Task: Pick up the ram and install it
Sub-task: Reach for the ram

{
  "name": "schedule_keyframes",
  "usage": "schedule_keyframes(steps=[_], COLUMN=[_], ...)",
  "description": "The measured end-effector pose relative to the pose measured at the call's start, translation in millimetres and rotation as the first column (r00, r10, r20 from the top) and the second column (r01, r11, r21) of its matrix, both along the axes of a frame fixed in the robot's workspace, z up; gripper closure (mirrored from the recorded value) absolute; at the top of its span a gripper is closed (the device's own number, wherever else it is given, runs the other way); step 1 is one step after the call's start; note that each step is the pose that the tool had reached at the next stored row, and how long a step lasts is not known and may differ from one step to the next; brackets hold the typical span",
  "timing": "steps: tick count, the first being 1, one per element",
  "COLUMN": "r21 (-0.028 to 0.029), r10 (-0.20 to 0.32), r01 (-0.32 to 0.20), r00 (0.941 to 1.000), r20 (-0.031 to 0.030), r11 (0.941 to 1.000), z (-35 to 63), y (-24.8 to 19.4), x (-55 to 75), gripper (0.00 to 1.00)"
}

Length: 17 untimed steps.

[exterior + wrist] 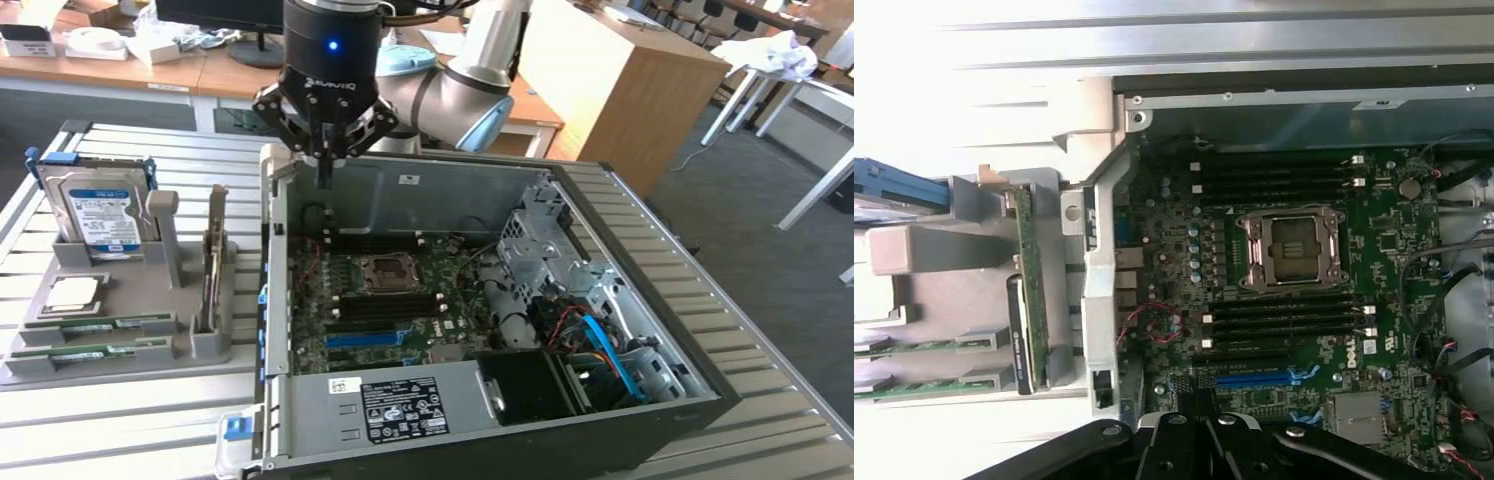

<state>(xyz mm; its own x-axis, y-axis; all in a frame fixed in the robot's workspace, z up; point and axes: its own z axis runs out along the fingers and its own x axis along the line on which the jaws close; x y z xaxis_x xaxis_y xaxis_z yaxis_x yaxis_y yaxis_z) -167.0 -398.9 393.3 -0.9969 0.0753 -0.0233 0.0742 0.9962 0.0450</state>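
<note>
Nearest in the exterior view is the power supply [387, 405], at the front of the open computer case [641, 330]. Just to that view's left is the grey tray [147, 368]. The ram [94, 350] lies in a slot there, with a second stick right behind it, so I'd say the pickup isn't done yet. Further back in the tray are the processor chip [74, 292] and the hard drive [100, 215], which stands upright. Inside the case, the black memory slots [387, 305] on the motherboard look empty.

The gripper [324, 168] hangs over the inside of the case, well apart from the ram. Its fingers are pinched together with nothing between them, as far as I can see.

My guess on handling: the stick is light and stiff, but it's a thin board and won't like being flexed. I'd pinch it around the middle of its length, clear of the contact edge, so it doesn't tip.
</note>
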Motion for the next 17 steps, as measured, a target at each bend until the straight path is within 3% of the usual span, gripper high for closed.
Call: schedule_keyframes(steps=[17], r21=[0.0001], r10=[0.000], r01=[0.000], r00=[1.0000], r20=[0.0000], r11=[1.0000], z=[0.0], y=[0.0], x=[-32.2], gripper=[0.90])
